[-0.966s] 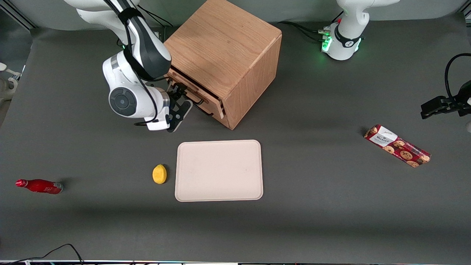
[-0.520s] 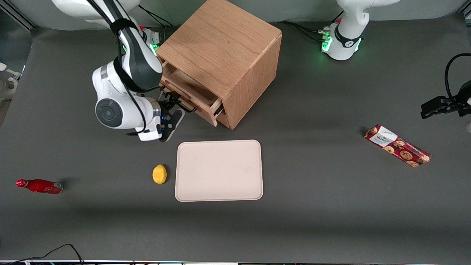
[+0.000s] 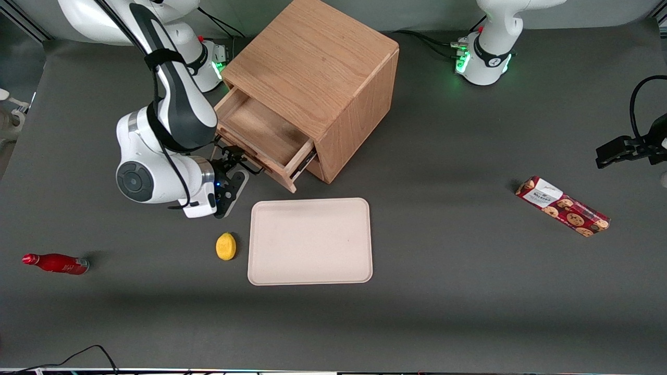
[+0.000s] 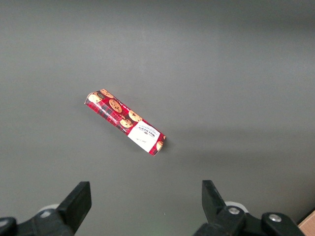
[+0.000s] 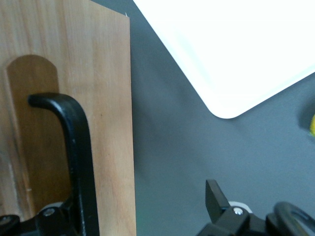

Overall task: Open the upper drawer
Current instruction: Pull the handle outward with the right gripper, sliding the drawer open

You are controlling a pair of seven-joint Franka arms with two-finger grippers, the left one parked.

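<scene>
The oak cabinet stands at the back of the table. Its upper drawer is pulled out well past the cabinet front, and its light-wood inside shows. The thin black bar handle sits on the flat front panel. My right gripper is in front of the panel at the handle, open, with one finger against the bar. In the right wrist view the handle and panel fill the space by my gripper. The lower drawer is hidden under the upper one.
A beige tray lies nearer the front camera than the drawer and also shows in the right wrist view. A yellow lemon lies beside it. A red bottle lies toward the working arm's end. A cookie pack lies toward the parked arm's end.
The right arm has drawn back toward the front camera with its gripper at the handle. The upper drawer has slid from slightly open to far out, and its inside is now exposed.
</scene>
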